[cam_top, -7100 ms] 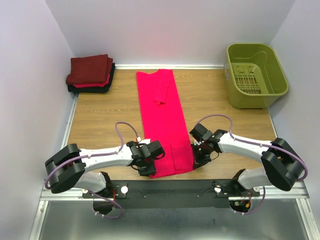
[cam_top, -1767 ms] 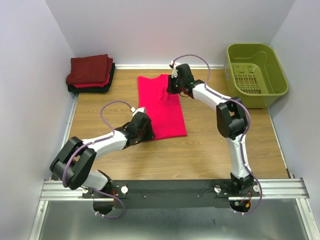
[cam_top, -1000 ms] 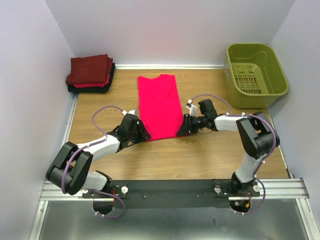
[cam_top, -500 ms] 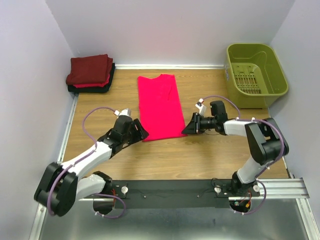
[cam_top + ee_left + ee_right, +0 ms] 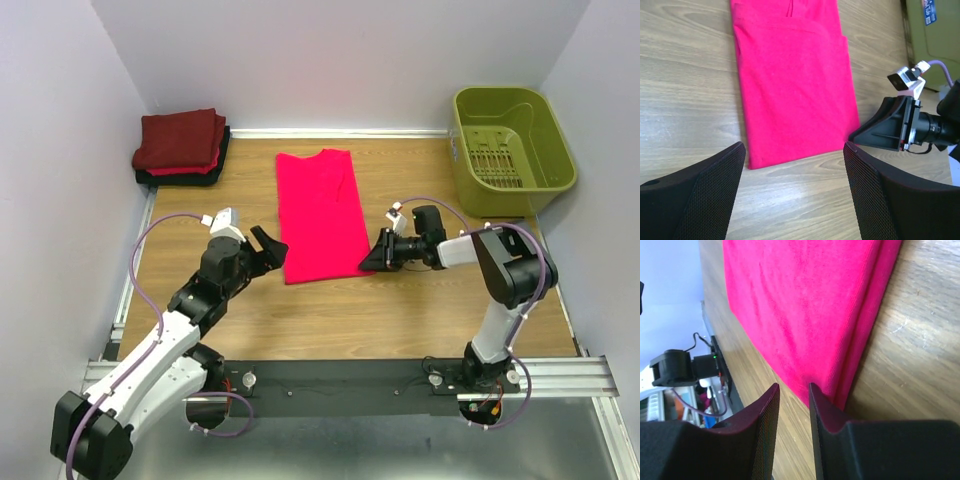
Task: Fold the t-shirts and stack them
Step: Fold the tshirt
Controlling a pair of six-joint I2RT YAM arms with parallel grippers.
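You see one t-shirt (image 5: 318, 215), bright pink-red all over. The folded t-shirts (image 5: 180, 140) are dark maroon on top, then red, then black. The basket (image 5: 512, 150) is olive green. The table (image 5: 400, 310) is brown wood with stripy lines. The arms (image 5: 492, 325) are white and black, with purple cables (image 5: 942, 67).

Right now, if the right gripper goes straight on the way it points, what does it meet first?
The pink-red t-shirt: its near corner lies right ahead of the right gripper, possibly touching it.
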